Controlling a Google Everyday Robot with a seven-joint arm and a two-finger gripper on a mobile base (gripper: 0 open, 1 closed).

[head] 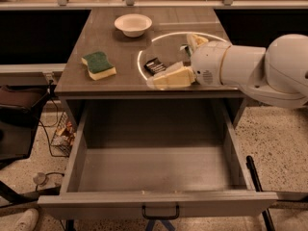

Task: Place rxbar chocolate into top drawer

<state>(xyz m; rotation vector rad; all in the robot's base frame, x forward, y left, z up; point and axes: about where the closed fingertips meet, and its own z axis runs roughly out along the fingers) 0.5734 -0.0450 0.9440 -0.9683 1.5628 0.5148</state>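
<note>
Jaws open over the table, rxbar chocolate (pixel 155 65) not gripped.
The gripper (pixel 173 61) is low over the table's (pixel 86 42) front right area, arm coming in from the right. Its two pale fingers (pixel 174 76) are spread apart with nothing between them. The bar lies flat on the table inside the white ring (pixel 144 49), just beside the nearer finger on its far-left side; can't tell if they touch. The top drawer (pixel 77 158) is pulled fully out below the table's front edge, dark handle at the front panel. A green-and-yellow sponge (pixel 98 65) sits well left of the bar, with a white bowl (pixel 133 24) toward the back. A sliver of green chip bag (pixel 185 48) shows behind the wrist.
</note>
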